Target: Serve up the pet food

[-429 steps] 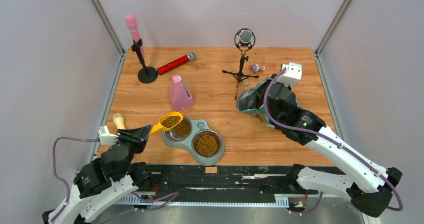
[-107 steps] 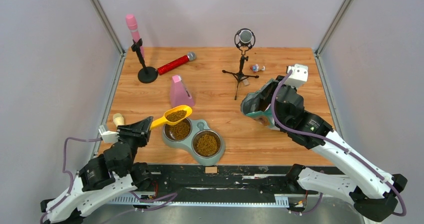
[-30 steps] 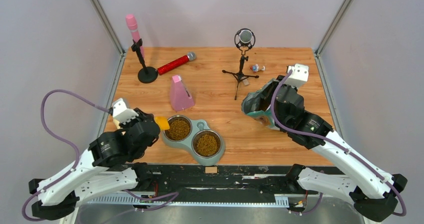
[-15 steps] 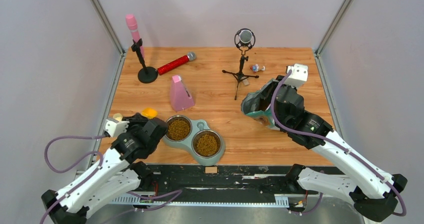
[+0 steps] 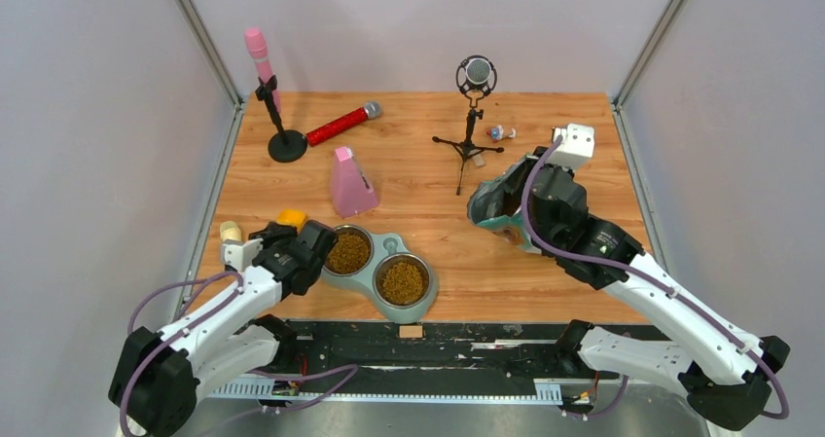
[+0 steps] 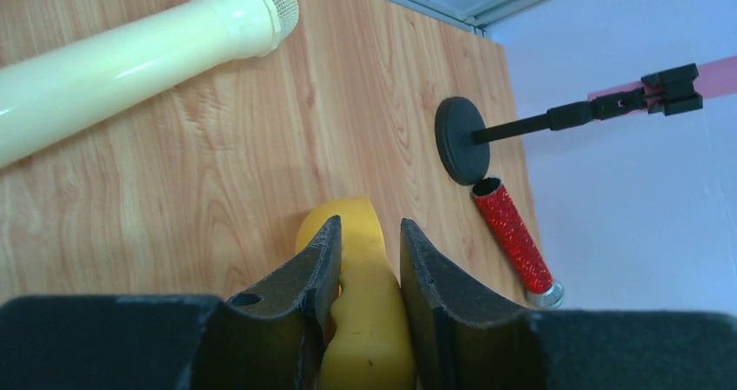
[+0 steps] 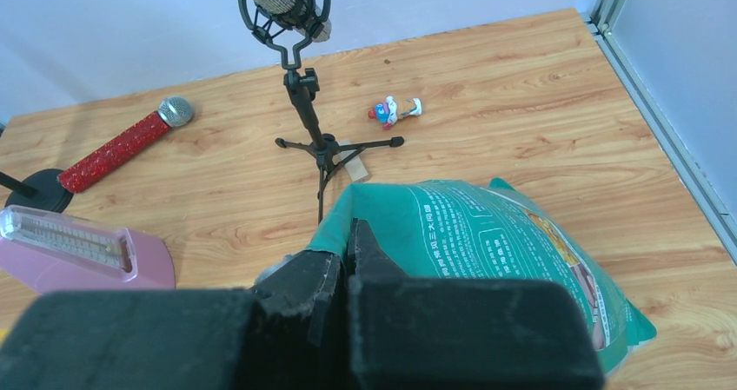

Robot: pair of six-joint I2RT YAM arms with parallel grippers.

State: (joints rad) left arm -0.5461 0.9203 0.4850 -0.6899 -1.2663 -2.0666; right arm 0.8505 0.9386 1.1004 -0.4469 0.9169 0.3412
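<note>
1. Top view: the pet food (image 5: 347, 252), brown and granular, fills both round steel cups of the grey-green double bowl (image 5: 387, 240), so I judge the serving itself done. Just left of the double bowl, my left jaws grasp the yellow scoop (image 5: 291, 219). Well to the bowl's right and further back, my right jaws hold the teal bag (image 5: 491, 203) with its mouth open.
2. Left wrist view: my jaws are clenched on the scoop's smooth, rounded plastic handle, and its cup sits low at the wood-grain desk (image 6: 174, 190). I cannot tell whether it touches. The step in hand looks like parking the scoop, so next I should settle it, release it and lift clear without dragging it.
3. Right wrist view: my jaws are pinched shut on the bag's thin, printed rim. Next I should set it down gently so no kibble spills.
</note>
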